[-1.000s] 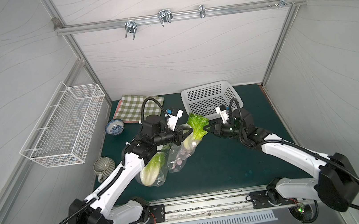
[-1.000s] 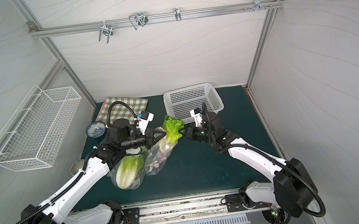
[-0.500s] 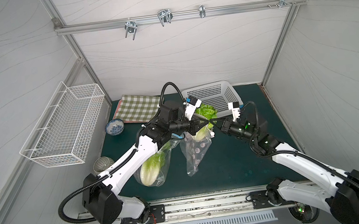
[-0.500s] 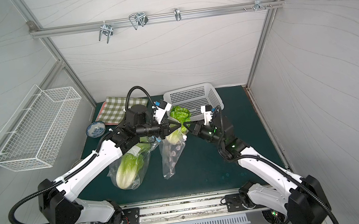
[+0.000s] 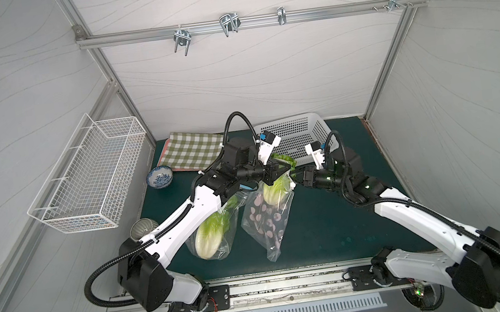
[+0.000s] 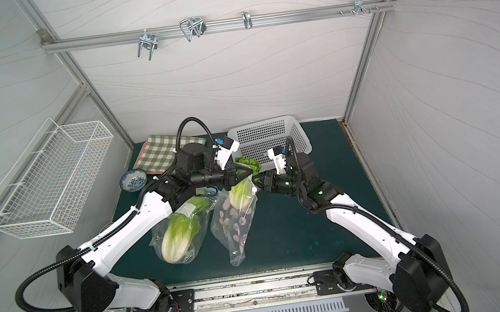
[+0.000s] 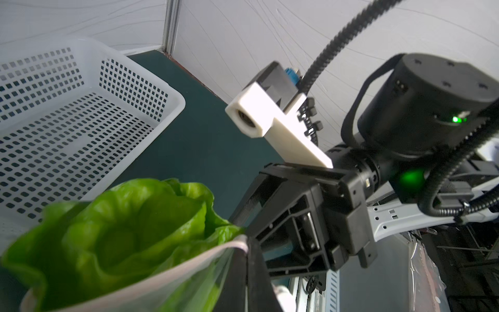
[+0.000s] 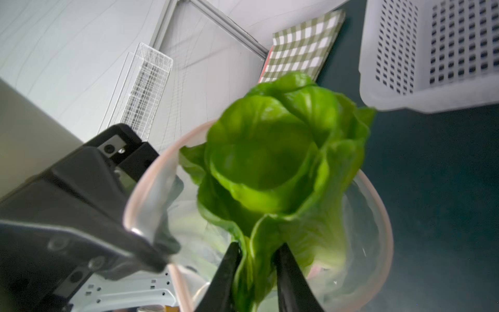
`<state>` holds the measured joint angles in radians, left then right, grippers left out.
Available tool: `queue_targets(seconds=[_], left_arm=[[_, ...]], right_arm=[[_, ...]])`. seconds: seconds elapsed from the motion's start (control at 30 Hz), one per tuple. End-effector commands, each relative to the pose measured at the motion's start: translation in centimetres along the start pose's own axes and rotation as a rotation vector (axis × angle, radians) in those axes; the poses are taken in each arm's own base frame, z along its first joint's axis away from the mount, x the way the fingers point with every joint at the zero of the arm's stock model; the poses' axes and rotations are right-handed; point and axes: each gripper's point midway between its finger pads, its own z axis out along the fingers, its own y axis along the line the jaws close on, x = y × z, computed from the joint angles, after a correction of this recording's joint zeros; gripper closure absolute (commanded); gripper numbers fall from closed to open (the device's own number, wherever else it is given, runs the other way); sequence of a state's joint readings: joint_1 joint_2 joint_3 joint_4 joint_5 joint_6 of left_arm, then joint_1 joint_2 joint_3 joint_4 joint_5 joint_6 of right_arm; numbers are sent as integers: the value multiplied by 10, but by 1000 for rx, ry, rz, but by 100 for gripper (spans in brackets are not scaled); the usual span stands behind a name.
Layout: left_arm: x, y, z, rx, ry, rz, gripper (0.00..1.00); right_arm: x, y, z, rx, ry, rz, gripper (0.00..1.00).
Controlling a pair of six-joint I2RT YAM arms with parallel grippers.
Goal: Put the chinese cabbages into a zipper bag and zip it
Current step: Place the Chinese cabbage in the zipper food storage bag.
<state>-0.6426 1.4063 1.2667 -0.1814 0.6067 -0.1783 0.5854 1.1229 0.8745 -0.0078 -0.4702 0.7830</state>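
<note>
A clear zipper bag (image 5: 266, 219) with pink dots hangs upright over the green mat in both top views. My left gripper (image 5: 286, 168) is shut on its pink rim (image 7: 189, 259) and holds the mouth up. One chinese cabbage (image 5: 271, 193) stands base-down inside the bag, green leaves (image 8: 270, 151) poking above the rim. My right gripper (image 8: 259, 245) reaches into the mouth, jaws apart, with a leaf lying loosely between the fingers. A second chinese cabbage (image 5: 211, 236) lies on the mat in another clear bag, partly under my left arm.
A white perforated basket (image 5: 290, 129) stands at the back, just behind both grippers. A green checked cloth (image 5: 196, 152) and a blue-patterned bowl (image 5: 160, 177) are at the back left. A grey cup (image 5: 143, 236) sits by the left edge, below a wall-mounted wire basket (image 5: 89, 179).
Both grippers rose a little and the left one shifted back and right, lifting the dotted bag higher. The right jaws have parted and the cabbage has sunk deeper into the bag.
</note>
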Motion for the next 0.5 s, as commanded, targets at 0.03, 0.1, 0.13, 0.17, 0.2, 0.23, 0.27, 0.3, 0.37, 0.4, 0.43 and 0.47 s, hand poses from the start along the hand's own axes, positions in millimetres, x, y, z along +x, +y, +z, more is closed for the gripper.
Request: queue_targets(seconds=[0.03,0.1,0.13,0.17,0.2,0.23,0.27,0.3,0.37,0.4,0.43,0.47], left_arm=[[-25,-17,-32,38,-142,129,100],[-18,-11,-41,26,-174,113,100],[-14,-9,-44,20,-182,110,100],[-8,-7,-46,9,-191,106,100],[-4,-6,-49,-2,-204,101,100],[0,-4,-52,-12,-215,98,100],[5,-1,-54,-27,-225,92,100],[7,2,-57,-46,-234,84,100],[15,10,-60,-77,-241,55,100],[17,11,-61,-82,-246,47,100],[19,11,-63,-86,-251,43,100],[19,11,-65,-92,-261,41,100]], right_arm=[[-1,20,-13,-60,79,-52,63],[1,24,-11,-68,116,-60,58],[2,24,-9,-72,136,-52,57],[4,23,-7,-72,155,-39,55],[5,22,-6,-73,168,-24,54],[5,21,-5,-72,173,-13,53],[5,20,-6,-62,174,2,52],[3,19,-8,-53,170,14,52],[-1,12,-12,-18,167,61,51],[-2,10,-14,-2,172,83,51],[-1,5,-15,20,176,106,51],[0,-1,-17,55,176,136,51]])
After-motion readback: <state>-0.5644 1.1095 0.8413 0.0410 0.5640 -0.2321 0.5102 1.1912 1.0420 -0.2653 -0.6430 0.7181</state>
